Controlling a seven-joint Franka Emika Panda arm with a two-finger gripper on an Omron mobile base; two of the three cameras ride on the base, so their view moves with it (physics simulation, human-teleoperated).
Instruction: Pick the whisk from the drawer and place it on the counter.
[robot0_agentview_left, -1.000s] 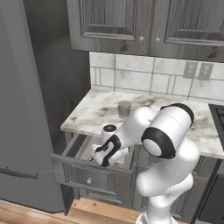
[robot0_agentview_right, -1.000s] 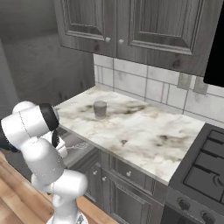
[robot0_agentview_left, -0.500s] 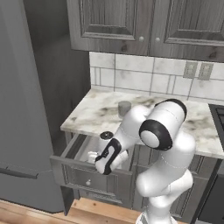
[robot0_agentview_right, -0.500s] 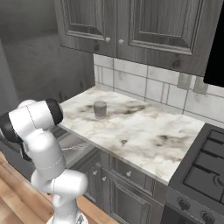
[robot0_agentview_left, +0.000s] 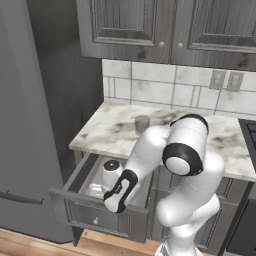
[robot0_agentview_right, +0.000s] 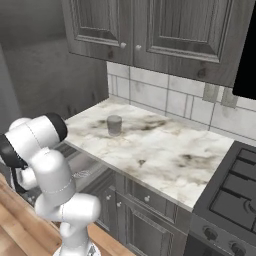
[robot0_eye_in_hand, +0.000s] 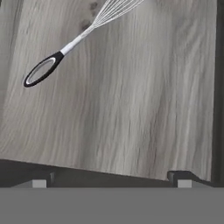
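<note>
Grey cabinets hang over the marble counter (robot0_agentview_left: 110, 131), where a cup (robot0_agentview_left: 142, 124) stands. Below, the drawer (robot0_agentview_left: 82, 210) is open; the whisk (robot0_eye_in_hand: 74, 41) lies inside, untouched, beneath the spread gripper (robot0_eye_in_hand: 111, 177).

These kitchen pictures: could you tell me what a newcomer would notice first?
The white arm bends down from the base into the open drawer beneath the counter, its gripper open above the drawer's floor. The whisk lies flat there, untouched, in the upper left of the hand view. A grey cup stands alone on the counter.
</note>
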